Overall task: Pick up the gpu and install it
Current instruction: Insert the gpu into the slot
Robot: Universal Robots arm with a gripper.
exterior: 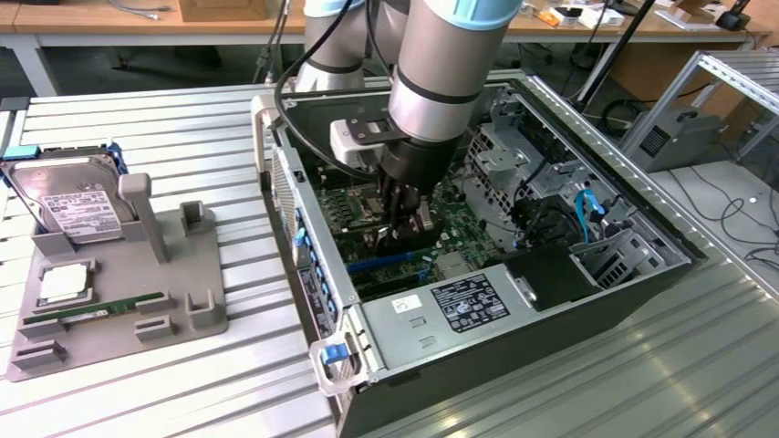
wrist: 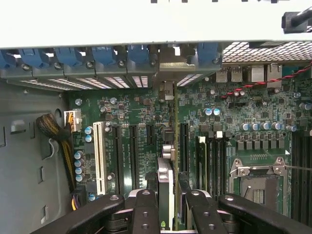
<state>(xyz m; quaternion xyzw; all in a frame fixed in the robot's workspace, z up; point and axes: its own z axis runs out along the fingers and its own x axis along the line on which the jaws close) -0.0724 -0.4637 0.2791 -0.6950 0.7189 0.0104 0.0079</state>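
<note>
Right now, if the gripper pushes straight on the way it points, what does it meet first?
The gripper is shut on the gpu, held edge-on, so the card's leading edge would likely meet the motherboard first, among its black expansion slots. How wide the gap is I cannot judge.

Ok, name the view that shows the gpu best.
The wrist view: the gpu stands edge-on, held in the gripper, above the motherboard slots. In the exterior view the arm hides most of it inside the case.
</note>
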